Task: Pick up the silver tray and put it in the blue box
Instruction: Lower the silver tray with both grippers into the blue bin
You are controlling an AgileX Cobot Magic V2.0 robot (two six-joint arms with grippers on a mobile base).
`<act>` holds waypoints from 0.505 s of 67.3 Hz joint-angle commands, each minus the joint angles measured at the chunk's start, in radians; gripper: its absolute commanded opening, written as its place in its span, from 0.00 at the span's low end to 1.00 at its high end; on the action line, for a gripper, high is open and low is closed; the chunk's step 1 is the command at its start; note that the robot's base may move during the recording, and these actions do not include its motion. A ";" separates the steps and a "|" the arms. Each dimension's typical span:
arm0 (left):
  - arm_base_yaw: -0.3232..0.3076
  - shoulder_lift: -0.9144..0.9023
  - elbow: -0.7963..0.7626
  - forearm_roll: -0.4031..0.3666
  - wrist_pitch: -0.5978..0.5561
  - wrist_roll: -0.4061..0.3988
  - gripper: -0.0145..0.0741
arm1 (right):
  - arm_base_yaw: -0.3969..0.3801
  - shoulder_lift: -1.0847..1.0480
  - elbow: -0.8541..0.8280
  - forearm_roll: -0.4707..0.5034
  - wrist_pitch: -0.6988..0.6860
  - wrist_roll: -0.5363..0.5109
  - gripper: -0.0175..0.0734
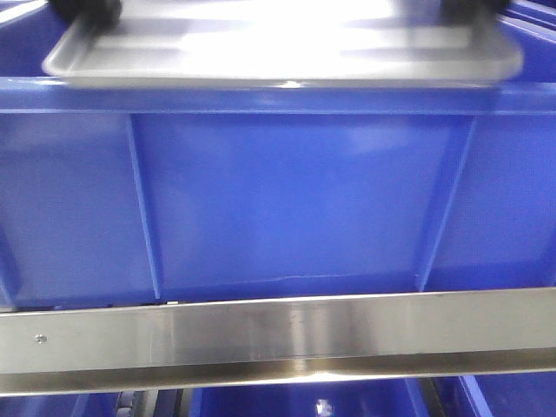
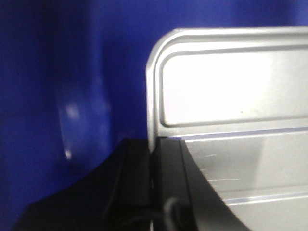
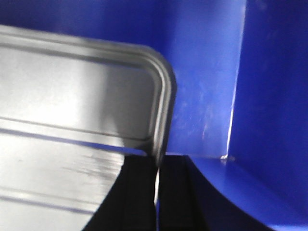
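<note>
Left claw and right claw pinch the tray by its ends over the box. Next up, probably lower it level.

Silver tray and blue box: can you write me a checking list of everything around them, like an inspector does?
Surface: a shiny metal rail crosses in front, below the blue box; what the box stands on is hidden.
Job's things: the silver tray is held up at the box's top rim; blue walls show behind its corners in both wrist views.
Clutter: nothing seen.
Hands: the left hand and the right hand each pinch the tray's raised rim near a corner.
Cables: a dark loop by the left hand may be one; too dark to tell.
Surroundings: more blue plastic below the rail.
</note>
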 commanded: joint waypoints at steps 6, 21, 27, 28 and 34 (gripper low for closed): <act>-0.003 -0.035 -0.100 0.078 -0.116 0.046 0.05 | -0.005 -0.033 -0.136 -0.059 -0.044 -0.062 0.26; 0.004 0.052 -0.120 0.080 -0.193 0.044 0.05 | -0.060 0.006 -0.157 -0.070 -0.081 -0.091 0.26; 0.016 0.112 -0.120 0.064 -0.240 0.044 0.05 | -0.103 0.034 -0.157 -0.070 -0.088 -0.101 0.26; 0.018 0.116 -0.120 0.064 -0.249 0.043 0.05 | -0.107 0.036 -0.157 -0.070 -0.090 -0.103 0.26; 0.029 0.171 -0.120 0.038 -0.293 0.043 0.05 | -0.149 0.072 -0.157 -0.067 -0.099 -0.115 0.26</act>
